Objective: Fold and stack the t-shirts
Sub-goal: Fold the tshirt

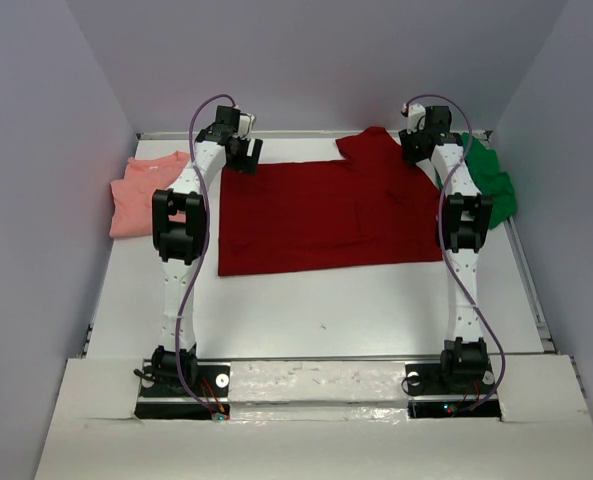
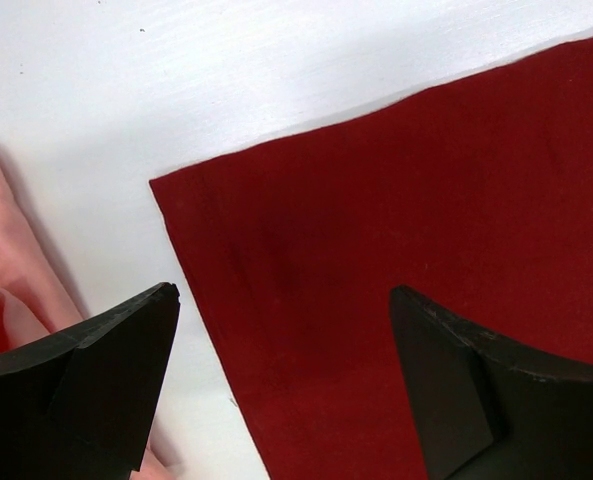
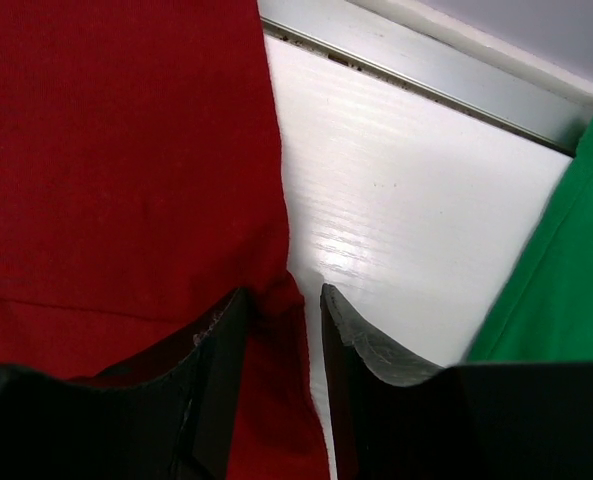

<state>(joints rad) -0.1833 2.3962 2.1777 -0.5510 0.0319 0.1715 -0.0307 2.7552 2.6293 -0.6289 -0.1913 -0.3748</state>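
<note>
Plain dark red t-shirt (image 1: 326,215), pink t-shirt (image 1: 141,195), green t-shirt (image 1: 496,180).

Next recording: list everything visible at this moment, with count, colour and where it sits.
dark red t-shirt: one, dark red, spread flat across the far middle of the table
pink t-shirt: one, salmon pink, bunched at the far left
green t-shirt: one, bright green, bunched at the far right
table: one, white, under all three shirts
rail: one, grey metal, along the table's far edge
left gripper: one, black, open above the red shirt's far left corner
right gripper: one, black, partly open around a fold at the red shirt's far right edge
</note>
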